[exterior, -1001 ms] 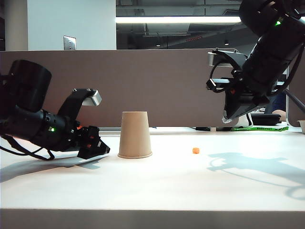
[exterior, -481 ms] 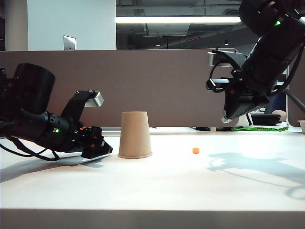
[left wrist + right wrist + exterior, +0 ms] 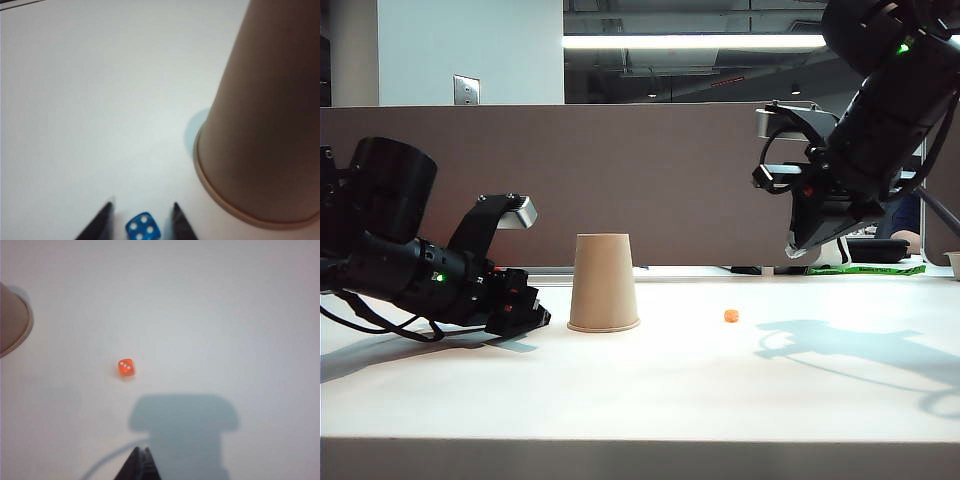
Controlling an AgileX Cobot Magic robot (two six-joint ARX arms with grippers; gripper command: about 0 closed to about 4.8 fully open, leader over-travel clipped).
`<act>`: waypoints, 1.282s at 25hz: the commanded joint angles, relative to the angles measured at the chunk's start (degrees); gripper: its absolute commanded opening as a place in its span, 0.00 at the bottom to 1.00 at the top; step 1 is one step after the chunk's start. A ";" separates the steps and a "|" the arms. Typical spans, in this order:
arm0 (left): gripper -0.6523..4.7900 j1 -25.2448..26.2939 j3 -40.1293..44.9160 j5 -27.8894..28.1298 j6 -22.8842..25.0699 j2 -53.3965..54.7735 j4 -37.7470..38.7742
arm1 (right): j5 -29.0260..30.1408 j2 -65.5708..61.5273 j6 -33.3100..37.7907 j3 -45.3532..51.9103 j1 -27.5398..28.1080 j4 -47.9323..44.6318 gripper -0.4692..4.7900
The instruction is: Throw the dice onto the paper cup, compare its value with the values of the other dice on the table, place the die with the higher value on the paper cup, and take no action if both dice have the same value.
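The left gripper (image 3: 140, 220), low on the table left of the paper cup (image 3: 603, 282), has its fingers partly open around the blue die (image 3: 142, 228) without a clear grip, so it must next pinch and lift it, while the right gripper (image 3: 140, 460) hangs closed and empty above the orange die (image 3: 125, 367).

we see a white table (image 3: 650, 390) before a brown partition (image 3: 650, 180), a pale wall (image 3: 470, 50) with a switch plate (image 3: 466, 90), and a ceiling light strip (image 3: 695, 41).

Left end effector (image 3: 140, 214) fingertips straddle blue die (image 3: 143, 228) on white desk (image 3: 90, 100), small gaps both sides, four pips up. Inverted paper cup (image 3: 265, 125) just beside.
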State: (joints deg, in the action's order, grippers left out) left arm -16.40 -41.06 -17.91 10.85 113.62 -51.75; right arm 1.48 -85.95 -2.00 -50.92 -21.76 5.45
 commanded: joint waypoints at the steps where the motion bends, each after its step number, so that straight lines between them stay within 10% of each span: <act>1: 0.39 -0.02 -0.22 -0.28 -0.02 -0.09 -0.24 | 0.09 0.26 0.09 -0.09 -0.02 -0.55 0.08; 8: 0.22 -0.02 -0.22 -0.02 -0.04 -0.09 -0.26 | 0.09 0.26 0.09 -0.09 -0.02 -0.55 0.08; 27: 0.22 -0.02 -0.22 -0.68 -5.68 -2.47 -16.37 | -0.07 0.26 0.07 -0.11 -0.02 -0.59 0.08; 32: 0.22 -0.02 -0.22 -8.41 -5.51 -7.41 -16.81 | -0.07 0.26 0.07 -0.09 -0.02 -0.87 0.08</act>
State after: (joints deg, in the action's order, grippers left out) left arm -16.40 -40.97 -23.18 5.34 107.26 -67.31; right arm 1.45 -85.95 -1.98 -50.92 -21.76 5.43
